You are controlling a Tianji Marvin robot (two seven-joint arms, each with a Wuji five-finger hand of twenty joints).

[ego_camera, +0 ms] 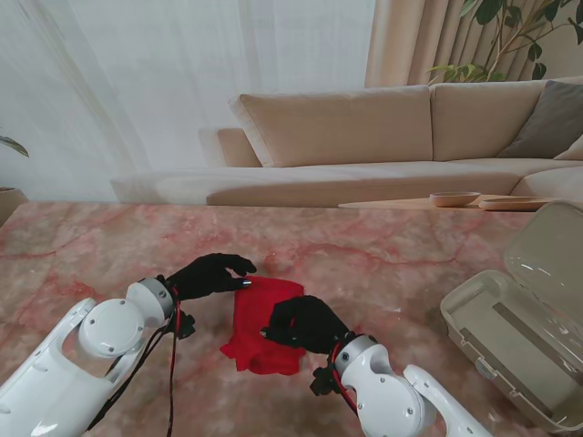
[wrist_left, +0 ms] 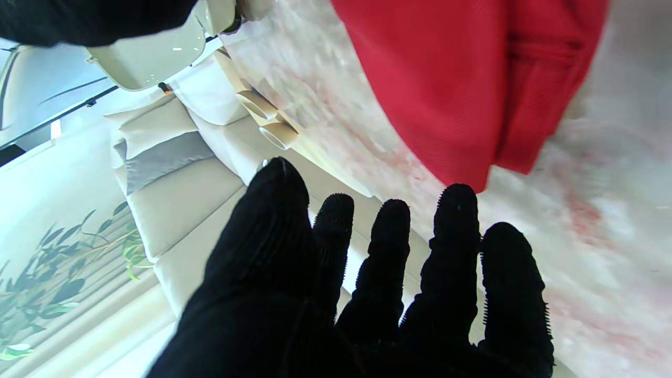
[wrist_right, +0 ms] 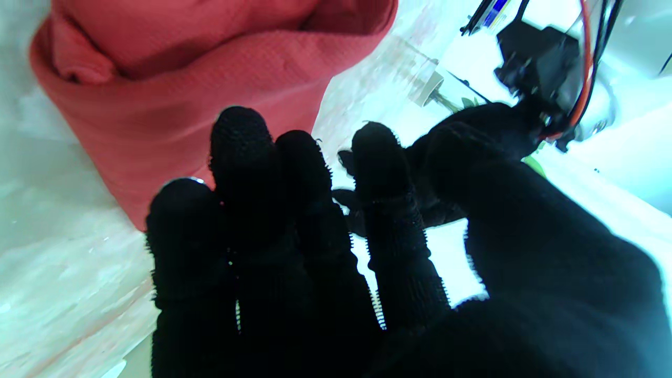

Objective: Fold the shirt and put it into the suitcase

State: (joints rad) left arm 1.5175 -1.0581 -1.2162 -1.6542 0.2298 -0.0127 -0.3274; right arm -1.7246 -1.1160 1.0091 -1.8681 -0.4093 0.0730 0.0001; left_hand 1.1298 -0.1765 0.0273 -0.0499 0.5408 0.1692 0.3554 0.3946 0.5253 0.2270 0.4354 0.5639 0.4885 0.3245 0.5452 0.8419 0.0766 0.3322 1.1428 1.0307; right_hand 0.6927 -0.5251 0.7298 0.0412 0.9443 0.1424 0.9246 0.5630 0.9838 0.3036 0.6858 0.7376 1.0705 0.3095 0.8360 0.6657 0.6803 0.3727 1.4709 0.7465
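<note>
A red shirt [ego_camera: 250, 316], folded into a small bundle, lies on the pink marble table [ego_camera: 383, 259] between my two black-gloved hands. My left hand [ego_camera: 211, 273] hovers at the shirt's far left corner, fingers spread and holding nothing. The left wrist view has the fingers [wrist_left: 457, 220] apart just short of the shirt's edge [wrist_left: 446, 79]. My right hand [ego_camera: 305, 323] rests over the shirt's right side. In its wrist view the fingers [wrist_right: 241, 152] reach out toward the rolled fold [wrist_right: 210, 79] without gripping it. The open beige suitcase [ego_camera: 496, 332] sits at the right, lid [ego_camera: 557, 259] raised.
A beige sofa [ego_camera: 364, 127] stands beyond the table's far edge, and a low table with a bowl [ego_camera: 454, 198] is at the right. Bare marble lies between the shirt and the suitcase.
</note>
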